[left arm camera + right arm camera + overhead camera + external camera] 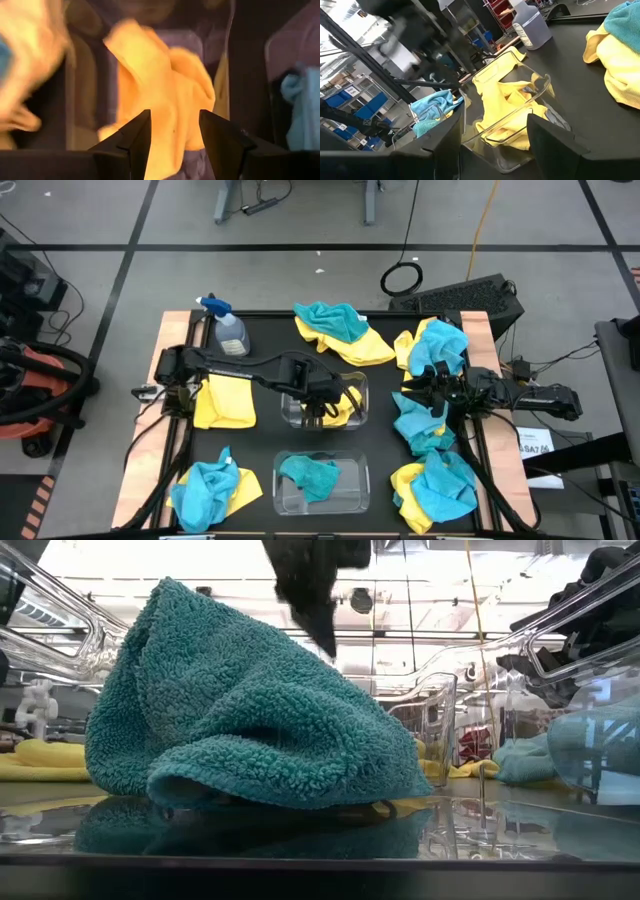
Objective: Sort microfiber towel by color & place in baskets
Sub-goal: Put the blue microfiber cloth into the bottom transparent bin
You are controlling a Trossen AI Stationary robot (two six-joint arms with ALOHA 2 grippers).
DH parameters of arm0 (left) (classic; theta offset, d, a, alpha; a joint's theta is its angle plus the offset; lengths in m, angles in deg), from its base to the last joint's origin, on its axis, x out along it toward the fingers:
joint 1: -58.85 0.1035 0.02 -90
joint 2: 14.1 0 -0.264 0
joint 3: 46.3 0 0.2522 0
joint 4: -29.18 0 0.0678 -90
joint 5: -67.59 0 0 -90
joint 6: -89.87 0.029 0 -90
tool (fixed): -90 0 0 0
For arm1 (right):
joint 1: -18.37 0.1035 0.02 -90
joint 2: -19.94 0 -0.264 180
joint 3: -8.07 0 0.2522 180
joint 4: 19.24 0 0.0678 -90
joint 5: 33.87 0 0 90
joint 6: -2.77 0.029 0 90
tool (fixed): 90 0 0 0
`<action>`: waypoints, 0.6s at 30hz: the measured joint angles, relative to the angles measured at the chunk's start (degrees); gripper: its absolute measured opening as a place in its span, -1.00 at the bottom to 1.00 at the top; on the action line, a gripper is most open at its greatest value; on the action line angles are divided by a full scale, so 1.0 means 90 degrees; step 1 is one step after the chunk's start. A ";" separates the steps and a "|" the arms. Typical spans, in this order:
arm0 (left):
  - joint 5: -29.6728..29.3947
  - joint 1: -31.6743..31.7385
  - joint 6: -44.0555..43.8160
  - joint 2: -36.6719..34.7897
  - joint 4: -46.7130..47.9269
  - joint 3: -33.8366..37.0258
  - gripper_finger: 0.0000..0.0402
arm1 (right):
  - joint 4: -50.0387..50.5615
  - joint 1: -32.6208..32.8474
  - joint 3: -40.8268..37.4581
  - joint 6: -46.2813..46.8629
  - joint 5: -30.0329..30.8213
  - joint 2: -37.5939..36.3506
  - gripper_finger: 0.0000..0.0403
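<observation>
Two clear baskets sit mid-table. The far basket (365,395) holds a yellow towel (345,408) (510,100). The near basket (280,500) holds a crumpled teal towel (310,477) (250,710). My left gripper (318,408) (175,130) hangs open over the far basket, the yellow towel (165,85) showing beyond its fingers. It appears as a dark blur (315,600) in the low view. My right gripper (420,392) (495,135) is open at the table's right, beside a teal towel (420,425) and pointing toward the far basket.
A spray bottle (230,330) stands at the far left. Loose towels lie around the baskets: a yellow one (225,400) at left, teal-and-yellow heaps at near left (215,485), far centre (340,330), far right (435,345) and near right (435,485).
</observation>
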State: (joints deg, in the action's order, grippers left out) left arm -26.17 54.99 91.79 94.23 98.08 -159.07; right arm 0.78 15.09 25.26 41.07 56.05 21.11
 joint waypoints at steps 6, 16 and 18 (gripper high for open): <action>-0.0143 -0.0285 -0.0047 -0.0713 0.0731 -0.0137 -0.14 | -0.0013 0.0002 0.0000 0.0000 0.0000 0.0044 0.07; -0.0145 -0.1234 -0.1393 -0.1533 0.2336 -0.0143 -0.14 | 0.0006 0.0001 0.0000 0.0000 0.0000 0.0085 0.07; -0.0144 -0.1455 -0.1783 -0.1526 0.2639 -0.0142 -0.14 | -0.0006 0.0000 0.0000 0.0000 0.0000 0.0085 0.07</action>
State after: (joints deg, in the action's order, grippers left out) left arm -27.46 41.90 75.74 80.50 121.83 -160.35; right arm 0.73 15.09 25.26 41.07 56.06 21.88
